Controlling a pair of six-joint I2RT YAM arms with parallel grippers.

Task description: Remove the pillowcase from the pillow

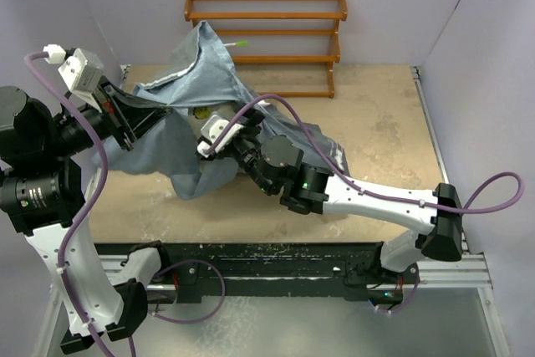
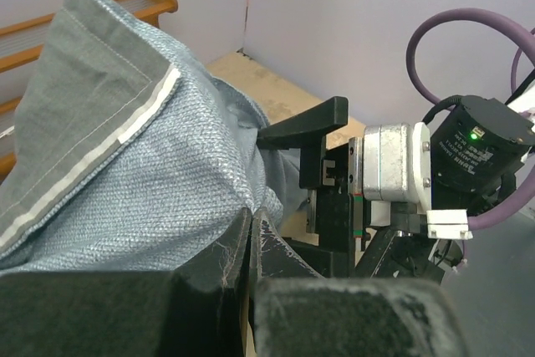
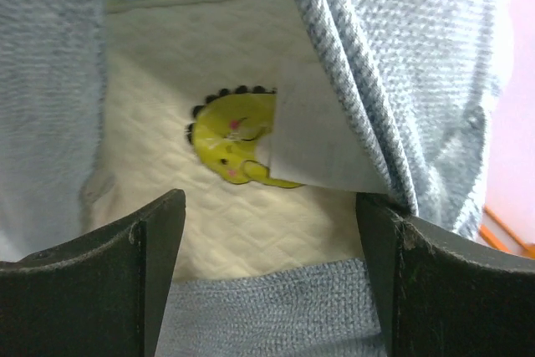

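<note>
The left gripper is clamped on a fold of the one pillowcase, which rises from the fingers to a peak near the single wooden rack. From that peak the cover's long axis runs diagonally down across the table towards the near right. The right gripper has its jaws spread wide, gripping nothing. It faces a gap in the fabric where the one pillow shows as cream quilting with a yellow round mark and a white tag. The rest of the pillow is hidden under the cover, so its lie cannot be told.
</note>
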